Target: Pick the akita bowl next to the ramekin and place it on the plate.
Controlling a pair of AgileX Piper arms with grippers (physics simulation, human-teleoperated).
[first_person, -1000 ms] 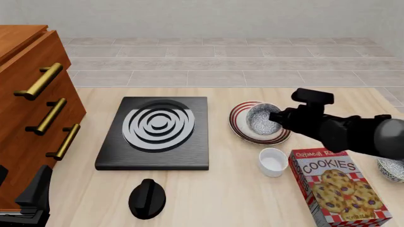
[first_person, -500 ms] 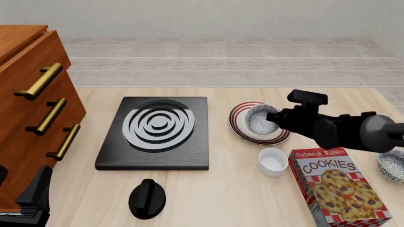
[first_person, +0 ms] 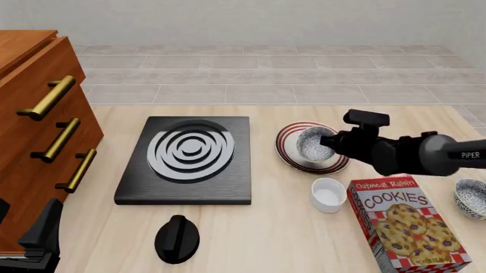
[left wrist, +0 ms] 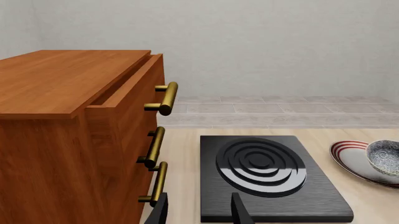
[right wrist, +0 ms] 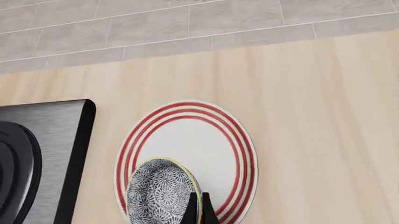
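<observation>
Taking the plate (first_person: 292, 158) as the landmark, the nearest thing to the camera is the left gripper (left wrist: 198, 211), which hangs low near the wooden drawer cabinet (first_person: 31, 142), well apart from the plate; its two fingers stand apart with nothing between them. A black knob (first_person: 177, 239) lies on the table (first_person: 258, 233) in front of the black slab with white rings (first_person: 188, 159). The cookies box (first_person: 402, 222) lies nearer than the plate and to its right, and a second speckled bowl (first_person: 472, 198) sits beyond the box at the right edge. The ramekin (first_person: 328, 194) stands just in front of the plate, touching nothing.

The akita bowl (right wrist: 160, 190) is over the plate, about at the plate's middle. The right gripper (right wrist: 199, 209) is closed on the bowl's rim, one finger inside and one outside. The bowl looks tilted. I cannot tell if its bottom touches the plate. The black slab lies to the left of the plate.
</observation>
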